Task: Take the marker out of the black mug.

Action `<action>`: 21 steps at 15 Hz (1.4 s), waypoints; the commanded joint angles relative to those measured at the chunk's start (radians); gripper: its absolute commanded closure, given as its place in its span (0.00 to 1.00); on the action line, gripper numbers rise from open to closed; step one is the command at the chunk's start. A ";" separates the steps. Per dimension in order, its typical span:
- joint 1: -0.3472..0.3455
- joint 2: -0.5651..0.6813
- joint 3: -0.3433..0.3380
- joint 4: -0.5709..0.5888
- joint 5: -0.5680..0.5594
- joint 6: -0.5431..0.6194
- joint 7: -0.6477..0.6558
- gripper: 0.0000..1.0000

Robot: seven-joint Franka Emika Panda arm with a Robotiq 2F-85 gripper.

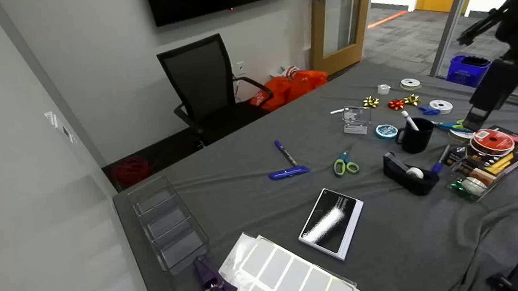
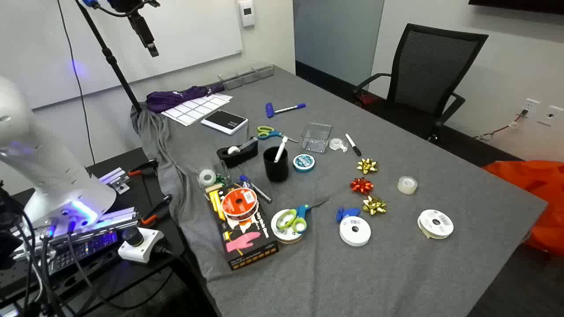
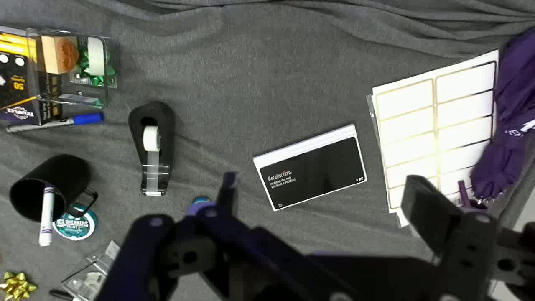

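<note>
Grey-draped table (image 2: 396,273) — black mug (image 2: 276,169), tape dispenser (image 2: 242,155), scissors (image 2: 274,133)

In my wrist view my fingers (image 3: 430,211) are a blur. Off to one side of them, the mug (image 3: 69,173) hides the lower end of the marker (image 3: 47,209). A blue scrap (image 3: 201,200) peeps past the finger on that side, too covered for me to name. Farther out from it, the view's edge cuts off the box (image 3: 19,94) and the bow (image 3: 16,285). My opposite finger hides part of the labels (image 3: 405,117); beyond it, the umbrella (image 3: 510,108) runs off the edge too.
</note>
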 commanded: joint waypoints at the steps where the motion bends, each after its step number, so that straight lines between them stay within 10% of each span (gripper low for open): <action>1: -0.002 0.000 0.001 0.002 0.000 -0.003 -0.001 0.00; 16: -0.002 0.000 0.001 0.002 0.000 -0.003 -0.001 0.00; 21: -0.011 0.031 -0.097 0.011 0.009 0.057 -0.142 0.00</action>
